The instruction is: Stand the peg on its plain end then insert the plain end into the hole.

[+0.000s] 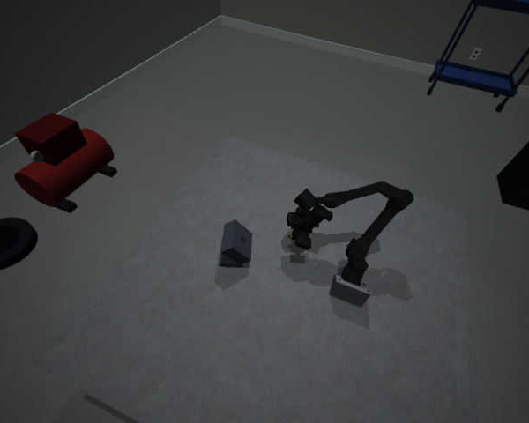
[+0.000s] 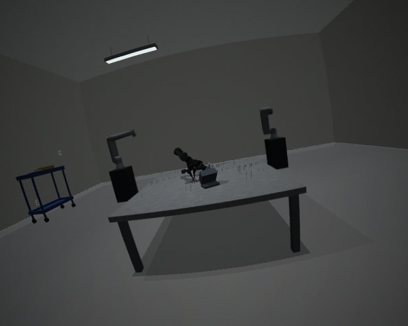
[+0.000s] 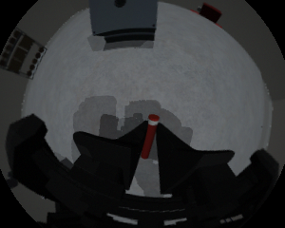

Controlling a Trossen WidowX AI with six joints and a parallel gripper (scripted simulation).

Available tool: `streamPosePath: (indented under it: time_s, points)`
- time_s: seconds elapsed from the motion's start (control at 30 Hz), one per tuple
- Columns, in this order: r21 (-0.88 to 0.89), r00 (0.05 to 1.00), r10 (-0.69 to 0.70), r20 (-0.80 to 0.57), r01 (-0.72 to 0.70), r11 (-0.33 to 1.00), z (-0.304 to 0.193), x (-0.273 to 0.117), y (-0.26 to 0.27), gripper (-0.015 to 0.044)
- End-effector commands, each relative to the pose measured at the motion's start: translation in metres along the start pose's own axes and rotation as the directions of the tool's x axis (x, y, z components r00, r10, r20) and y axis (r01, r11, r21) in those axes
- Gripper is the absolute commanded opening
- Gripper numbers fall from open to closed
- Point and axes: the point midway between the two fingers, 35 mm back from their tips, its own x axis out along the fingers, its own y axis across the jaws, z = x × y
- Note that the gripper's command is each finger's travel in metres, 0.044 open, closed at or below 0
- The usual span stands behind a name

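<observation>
the red peg (image 1: 289, 236) (image 2: 193, 179) (image 3: 149, 140) sat clasped between the fingers of the gripper (image 1: 297, 240) (image 2: 192, 178) (image 3: 152, 124), near the table (image 1: 201, 337) (image 2: 211, 200) (image 3: 190, 71), white band toward the fingertips. if it slanted at release, it could topple; a slip in the grip could later skew it against the sloped panel's (image 1: 237, 239) (image 2: 208, 176) (image 3: 125, 20) hole (image 1: 242, 239) (image 3: 120, 3).

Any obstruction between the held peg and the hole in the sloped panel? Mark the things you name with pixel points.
Nothing visible stands between the red peg (image 3: 147, 142), gripped by the gripper (image 1: 297, 241) (image 3: 152, 124), and the hole (image 1: 242, 239) (image 3: 120, 3) in the sloped panel (image 1: 238, 250) (image 2: 208, 176) (image 3: 125, 19).
</observation>
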Motion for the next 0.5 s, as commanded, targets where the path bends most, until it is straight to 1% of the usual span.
streamPosePath:
  time_s: [0.0,0.47]
  points:
    - [-0.008,0.999,0.005,0.034,-0.005,1.0,-0.0025,-0.0015,0.002,0.0049]
    - [-0.008,0.988,0.006,0.154,-0.005,1.0,-0.0077,-0.0094,0.0018,0.0049]
